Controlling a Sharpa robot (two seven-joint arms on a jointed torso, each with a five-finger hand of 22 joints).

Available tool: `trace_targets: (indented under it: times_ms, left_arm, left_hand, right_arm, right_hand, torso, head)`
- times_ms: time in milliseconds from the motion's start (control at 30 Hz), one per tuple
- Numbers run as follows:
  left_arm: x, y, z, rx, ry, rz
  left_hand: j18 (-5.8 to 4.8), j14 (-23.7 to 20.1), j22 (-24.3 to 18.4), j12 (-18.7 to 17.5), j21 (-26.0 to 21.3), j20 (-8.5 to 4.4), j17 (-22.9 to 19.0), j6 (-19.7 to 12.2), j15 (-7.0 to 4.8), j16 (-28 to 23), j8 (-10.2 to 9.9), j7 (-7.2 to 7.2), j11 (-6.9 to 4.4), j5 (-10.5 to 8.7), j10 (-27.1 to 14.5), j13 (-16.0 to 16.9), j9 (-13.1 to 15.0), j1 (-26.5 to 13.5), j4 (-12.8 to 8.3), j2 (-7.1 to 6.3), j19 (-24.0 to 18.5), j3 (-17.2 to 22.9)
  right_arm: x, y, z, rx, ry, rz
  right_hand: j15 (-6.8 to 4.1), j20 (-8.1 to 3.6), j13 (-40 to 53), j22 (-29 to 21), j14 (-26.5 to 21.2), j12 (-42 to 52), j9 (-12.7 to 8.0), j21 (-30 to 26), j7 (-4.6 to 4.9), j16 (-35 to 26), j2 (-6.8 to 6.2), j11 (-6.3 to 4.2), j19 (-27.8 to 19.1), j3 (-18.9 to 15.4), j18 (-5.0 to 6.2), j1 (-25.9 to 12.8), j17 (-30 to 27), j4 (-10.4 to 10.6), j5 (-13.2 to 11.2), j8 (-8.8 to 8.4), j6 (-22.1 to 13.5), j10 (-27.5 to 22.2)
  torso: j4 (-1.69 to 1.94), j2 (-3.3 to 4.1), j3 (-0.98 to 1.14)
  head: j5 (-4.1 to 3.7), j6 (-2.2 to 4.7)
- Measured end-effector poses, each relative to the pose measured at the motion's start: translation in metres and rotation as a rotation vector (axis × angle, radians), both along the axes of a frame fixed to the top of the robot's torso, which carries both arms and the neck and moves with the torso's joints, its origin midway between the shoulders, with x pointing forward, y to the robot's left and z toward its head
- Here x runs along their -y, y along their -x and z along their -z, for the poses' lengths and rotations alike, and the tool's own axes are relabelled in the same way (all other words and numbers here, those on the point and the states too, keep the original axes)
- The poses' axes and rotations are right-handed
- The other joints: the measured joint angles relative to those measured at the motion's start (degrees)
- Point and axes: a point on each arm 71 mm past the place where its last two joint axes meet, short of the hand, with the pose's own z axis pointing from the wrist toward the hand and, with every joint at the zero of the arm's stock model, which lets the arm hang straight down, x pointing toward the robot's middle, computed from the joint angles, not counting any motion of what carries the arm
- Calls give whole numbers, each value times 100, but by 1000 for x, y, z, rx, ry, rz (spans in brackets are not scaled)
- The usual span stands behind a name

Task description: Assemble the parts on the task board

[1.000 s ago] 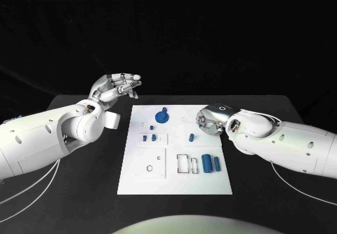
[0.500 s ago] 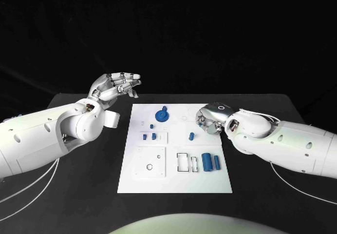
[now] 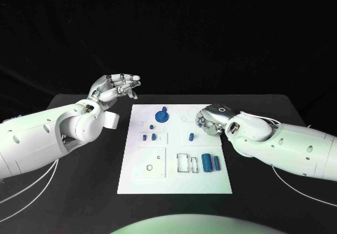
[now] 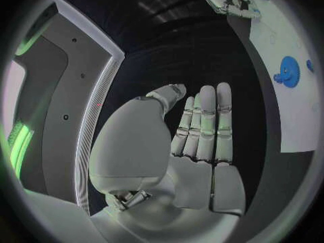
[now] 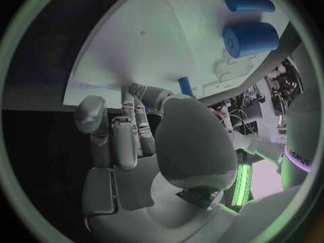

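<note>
**Left hand off the parts, right one holding a small blue part at the board's edge**

From the head cam I've got the task board [image 3: 176, 175] sitting center frame on the black table [image 3: 84, 185]. Most parts lie on it: the blue gear [image 3: 161, 116] near the top, a few small blue pegs [image 3: 148, 137] left of center, one upright blue peg [image 3: 191, 136] in the middle, and the big blue cylinder [image 3: 207, 162] with a slimmer blue rod [image 3: 218, 163] beside it at lower right.

My left hand [image 3: 116, 87] is up in the upper left of the frame, off the board, fingers apart and grasping nothing — the left wrist cam confirms it, flat palm and straight fingers [image 4: 206, 129], with the gear [image 4: 290, 73] out at the right rim of that circle.

My right hand [image 3: 209, 119] hangs over the board's right edge, just right of the upright peg. Head cam mostly gives me its back, so the fingers are blocked. The right wrist cam helps — fingers [image 5: 125, 140] loosely curled, a small blue part held at their tips, peg [image 5: 185, 86] just past the fingertips, cylinder [image 5: 250, 39] and rod [image 5: 250, 4] toward the top right.
</note>
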Motion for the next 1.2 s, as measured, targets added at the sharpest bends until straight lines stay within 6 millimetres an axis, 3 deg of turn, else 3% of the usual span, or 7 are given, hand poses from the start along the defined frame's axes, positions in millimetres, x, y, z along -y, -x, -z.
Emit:
trace_targets:
  times_ms: [367, 867, 1033, 1200]
  left_arm:
    - [0, 0, 1, -10, -2, 3]
    - [1, 0, 1, -16, -3, 7]
    - [1, 0, 1, -18, -3, 9]
    - [4, 0, 2, -19, -1, 14]
  left_hand:
    - [0, -41, -25, 0, -23, 0, -30, 0, 41, -44, 0, 0, 21, 0, -103, -25, -6, 0, -16, 0, 0, -16]
    - [-1, -82, -42, 0, -70, 0, -49, -22, 41, -64, 0, 22, 61, 0, -183, -43, -11, 0, -49, 0, 0, -15]
    - [-1, -82, -42, 0, -70, 0, -54, -22, 41, -64, 0, 22, 40, 0, -204, -43, -11, 0, -49, 0, 0, -15]
    - [0, -103, -42, 0, -70, 0, -55, -42, 62, -86, 0, 42, 61, 0, -225, -48, -16, 0, -49, 0, 0, -15]
  right_arm:
    - [3, 4, -5, 29, -31, -1]
    - [0, 15, -27, 77, -94, -26]
    - [-13, 28, -35, 74, -133, -68]
    - [-40, 45, -41, 61, -183, -135]
  right_hand:
    - [0, 0, 0, 10, 0, -17, 5, 0, -1, 0, 0, 1, 0, 15, 0, 0, -5, -15, -1, -14, -1, 0]
    - [1, 0, -3, 23, 0, -40, 18, 22, -3, 0, -4, 20, -1, 31, 0, 1, -5, 1, -14, 5, -4, 20]
    - [1, 0, -3, 23, 0, -46, 35, 22, 1, -1, -4, 20, -1, 31, 0, 1, -4, 1, -24, 5, -2, 20]
    - [1, 0, 4, 18, 0, -48, 35, 22, 3, -1, -29, 20, -1, 31, 1, -23, -8, 1, -32, 4, 0, 20]
  torso:
    - [-6, -2, -7]
    - [-11, -5, -3]
    - [-14, -3, -2]
    - [-15, -3, -1]
  head:
    - [6, 21]
    - [10, 58]
    - [53, 53]
    - [143, 35]
